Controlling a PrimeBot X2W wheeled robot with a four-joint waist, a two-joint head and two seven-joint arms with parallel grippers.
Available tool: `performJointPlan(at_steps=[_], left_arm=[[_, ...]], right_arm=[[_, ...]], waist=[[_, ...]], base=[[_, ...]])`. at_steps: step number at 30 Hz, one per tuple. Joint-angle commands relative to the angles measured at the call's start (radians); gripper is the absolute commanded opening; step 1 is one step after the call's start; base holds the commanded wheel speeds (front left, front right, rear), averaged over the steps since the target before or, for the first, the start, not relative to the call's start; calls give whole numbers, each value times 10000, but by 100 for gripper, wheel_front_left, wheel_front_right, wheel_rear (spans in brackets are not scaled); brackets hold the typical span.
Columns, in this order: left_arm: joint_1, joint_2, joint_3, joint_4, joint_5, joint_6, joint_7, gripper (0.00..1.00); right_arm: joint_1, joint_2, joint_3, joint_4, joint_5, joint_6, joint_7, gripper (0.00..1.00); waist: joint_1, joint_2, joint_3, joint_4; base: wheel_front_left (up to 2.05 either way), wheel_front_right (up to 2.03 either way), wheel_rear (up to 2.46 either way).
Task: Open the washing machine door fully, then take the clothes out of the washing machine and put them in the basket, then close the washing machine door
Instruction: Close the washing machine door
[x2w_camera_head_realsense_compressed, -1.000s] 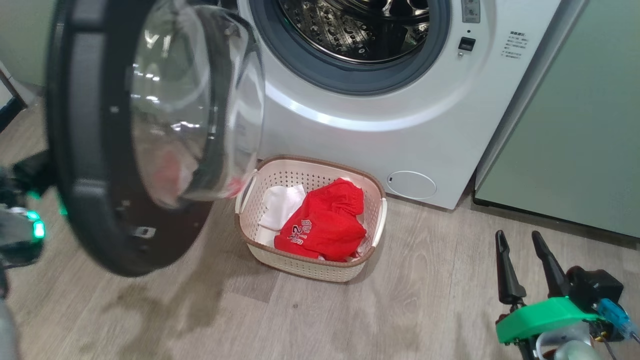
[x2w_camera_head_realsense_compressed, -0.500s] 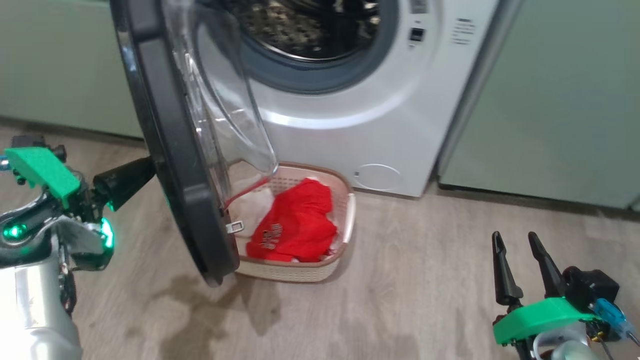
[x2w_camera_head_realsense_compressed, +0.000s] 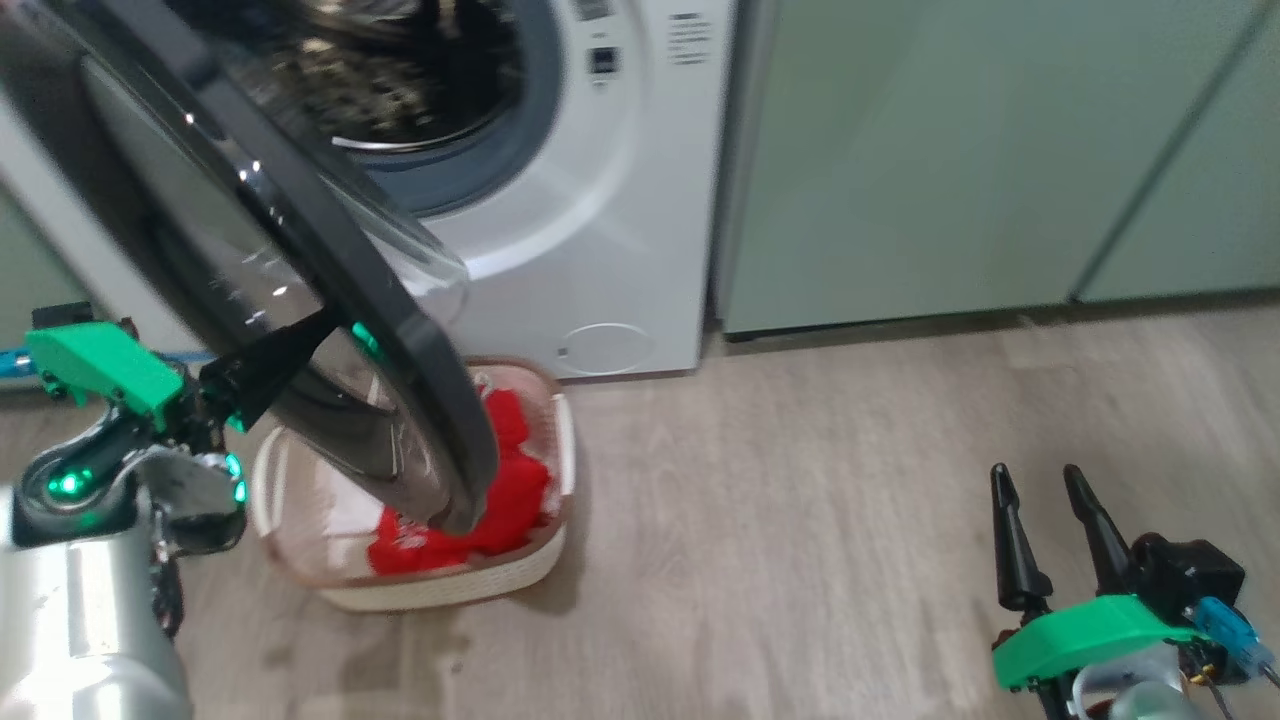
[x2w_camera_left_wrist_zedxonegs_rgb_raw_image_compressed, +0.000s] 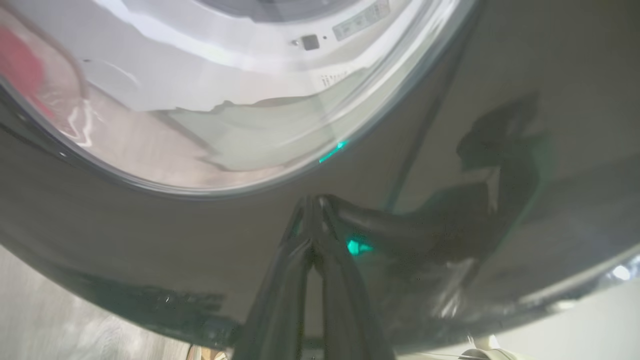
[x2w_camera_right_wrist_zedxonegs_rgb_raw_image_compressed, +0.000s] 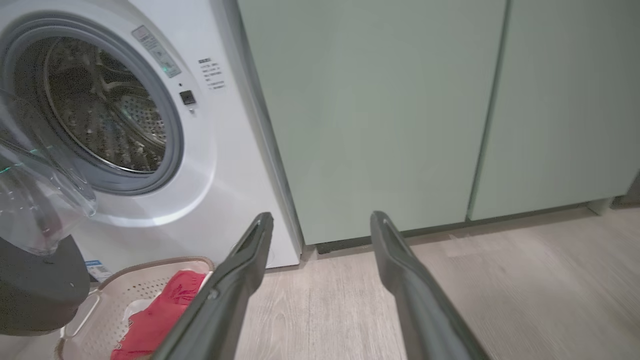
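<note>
Change: the washing machine door (x2w_camera_head_realsense_compressed: 330, 240) has swung further toward the washing machine (x2w_camera_head_realsense_compressed: 600, 200), and its outer face now shows; the head camera has turned too.
Door: partly open, tilted over the basket (x2w_camera_head_realsense_compressed: 450, 585), with its clear window bulging toward the steel drum (x2w_camera_right_wrist_zedxonegs_rgb_raw_image_compressed: 100, 115).
Left gripper (x2w_camera_head_realsense_compressed: 315, 325): fingers pressed together and holding nothing, tips touching the door's glossy black rim (x2w_camera_left_wrist_zedxonegs_rgb_raw_image_compressed: 150, 240).
Clothes: the red jersey (x2w_camera_head_realsense_compressed: 510, 480) lies in the basket beside a white garment (x2w_camera_right_wrist_zedxonegs_rgb_raw_image_compressed: 132, 310).
Basket: on the wooden floor (x2w_camera_head_realsense_compressed: 800, 500), just in front of the washer.
Right gripper (x2w_camera_head_realsense_compressed: 1035, 475): fingers spread and empty, well apart from the door.
Surroundings: pale green cabinets (x2w_camera_head_realsense_compressed: 950, 150) beside the washer.
</note>
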Motion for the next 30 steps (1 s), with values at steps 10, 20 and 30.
performJointPlan(at_steps=[10,20,30], left_arm=[[-1219,-56,284,1189,458,-877,-1405,0],[-1364,60,650,2196,608,-1374,-2548,31],[-563,470,812,2750,1080,-1740,-3583,100]], right_arm=[[-239,-127,205,-307,28,-6,-107,100],[-162,-46,24,-391,31,-6,-107,100],[-152,17,-96,-434,109,-6,-107,100]], waist=[[0,0,-147,-1233],[0,0,-232,-724],[0,0,-317,265]], base=[[0,0,0],[0,0,0],[0,0,0]])
